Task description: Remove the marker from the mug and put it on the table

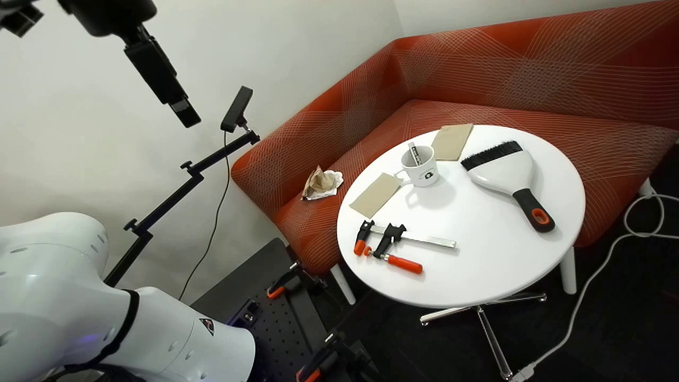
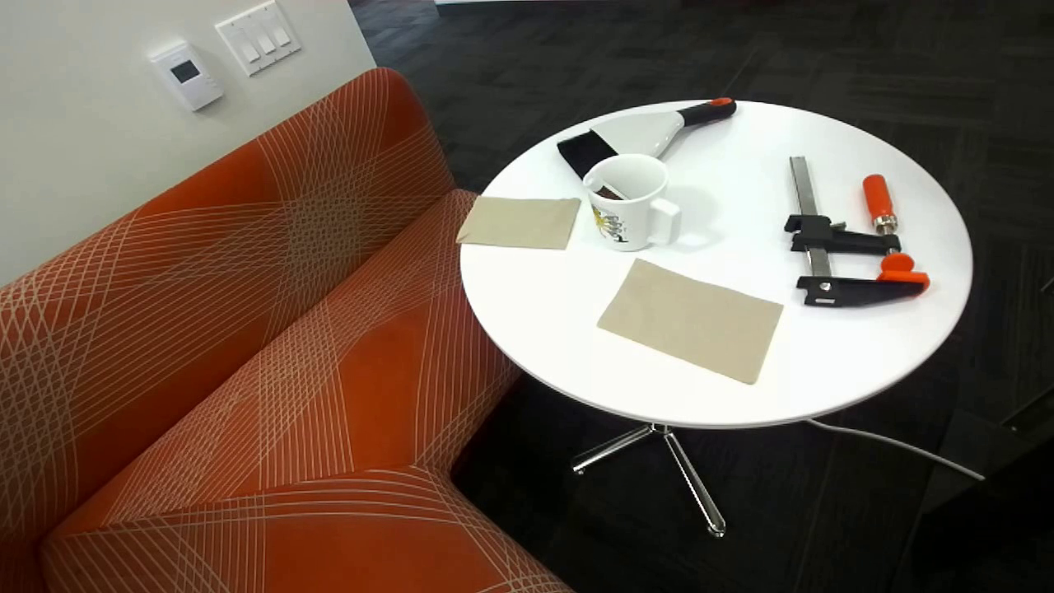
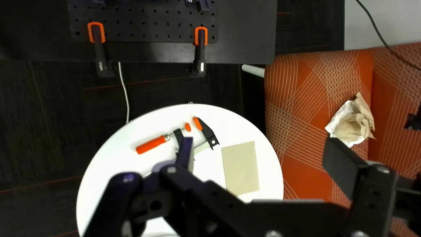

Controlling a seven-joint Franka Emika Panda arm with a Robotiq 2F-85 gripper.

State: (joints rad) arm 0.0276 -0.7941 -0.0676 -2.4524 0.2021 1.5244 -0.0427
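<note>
The white mug (image 1: 424, 172) stands upright on the round white table (image 1: 477, 265), and it also shows in an exterior view (image 2: 622, 231). The marker (image 1: 415, 154) leans inside the mug with one end above the rim; part of it shows inside the mug in an exterior view (image 2: 611, 191). My gripper (image 3: 261, 148) is wide open with nothing between its fingers. In an exterior view one black finger (image 1: 185, 112) is high up, left of the table and well apart from the mug. In the wrist view the table (image 3: 108, 171) lies below; the mug and marker are hidden.
A clamp (image 1: 392, 239), a brush with a black handle (image 1: 504, 175) and two flat tan pieces (image 1: 376, 195) (image 1: 452, 142) lie on the table. A red-orange sofa (image 1: 530, 79) curves behind it, holding crumpled paper (image 1: 321, 184). A camera stand (image 1: 180, 193) stands left.
</note>
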